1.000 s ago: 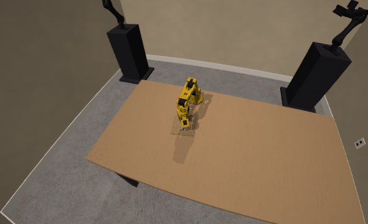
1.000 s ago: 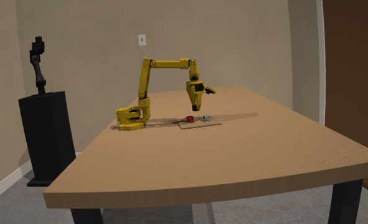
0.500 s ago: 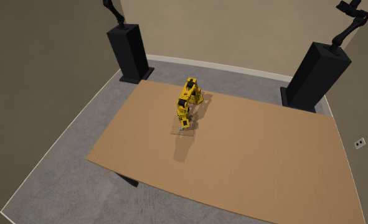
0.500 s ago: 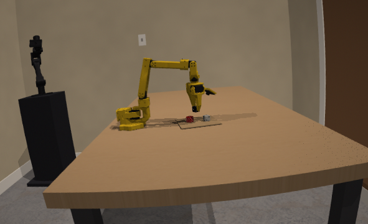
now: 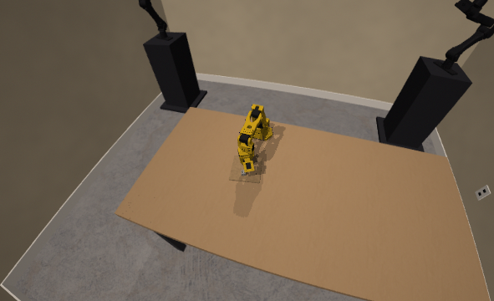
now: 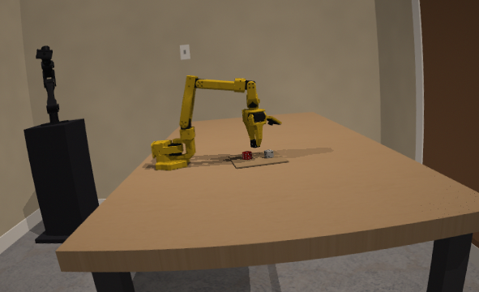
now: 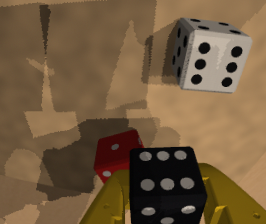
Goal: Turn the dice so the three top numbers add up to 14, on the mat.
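Claw (image 5: 247, 168) (image 6: 255, 141) (image 7: 167, 186) shut on black die (image 6: 254, 143) (image 7: 167, 172), held above mat (image 6: 259, 163) (image 7: 84, 30), likely for turning to needed face. Red die (image 6: 246, 155) (image 7: 113, 149) beneath, robot-base side; white die (image 5: 243, 172) (image 6: 268, 154) (image 7: 216, 62) beyond, leaving me probable set-down room between.

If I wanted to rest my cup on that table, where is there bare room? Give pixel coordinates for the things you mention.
The wide stretch of table (image 5: 355, 217) (image 6: 263, 203) between the mat (image 5: 235, 176) (image 6: 259, 164) and the near edge in the exterior view looks bare. Crowded: the mat, with red and white dice under the end effector (image 5: 247, 172) (image 6: 255, 143) (image 7: 167, 185).
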Controlling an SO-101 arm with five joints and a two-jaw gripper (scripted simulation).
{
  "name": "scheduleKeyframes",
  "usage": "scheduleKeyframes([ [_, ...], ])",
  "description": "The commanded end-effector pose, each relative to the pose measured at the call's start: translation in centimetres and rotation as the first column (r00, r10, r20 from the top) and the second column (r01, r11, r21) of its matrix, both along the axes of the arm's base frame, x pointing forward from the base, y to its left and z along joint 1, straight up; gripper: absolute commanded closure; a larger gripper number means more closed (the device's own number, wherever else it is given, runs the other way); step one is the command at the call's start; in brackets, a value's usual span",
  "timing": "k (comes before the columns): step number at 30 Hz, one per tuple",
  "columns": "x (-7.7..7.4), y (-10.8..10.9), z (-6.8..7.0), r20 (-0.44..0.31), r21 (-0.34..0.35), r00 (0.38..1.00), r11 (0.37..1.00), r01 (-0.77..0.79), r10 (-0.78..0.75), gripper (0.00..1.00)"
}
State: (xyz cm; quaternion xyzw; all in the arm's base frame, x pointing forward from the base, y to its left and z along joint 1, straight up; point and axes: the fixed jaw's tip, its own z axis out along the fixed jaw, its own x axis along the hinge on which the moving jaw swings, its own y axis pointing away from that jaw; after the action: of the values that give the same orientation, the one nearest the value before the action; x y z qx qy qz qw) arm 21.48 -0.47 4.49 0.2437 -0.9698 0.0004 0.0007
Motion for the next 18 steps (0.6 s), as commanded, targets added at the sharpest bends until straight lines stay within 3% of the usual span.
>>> scheduleKeyframes([
  [1,0.58,-0.23,0.77,0.062,-0.002,0.998,1.000,0.004,-0.004,1.00],
  [18,0.61,-0.24,0.17,0.062,-0.002,0.998,1.000,0.004,-0.004,1.00],
])
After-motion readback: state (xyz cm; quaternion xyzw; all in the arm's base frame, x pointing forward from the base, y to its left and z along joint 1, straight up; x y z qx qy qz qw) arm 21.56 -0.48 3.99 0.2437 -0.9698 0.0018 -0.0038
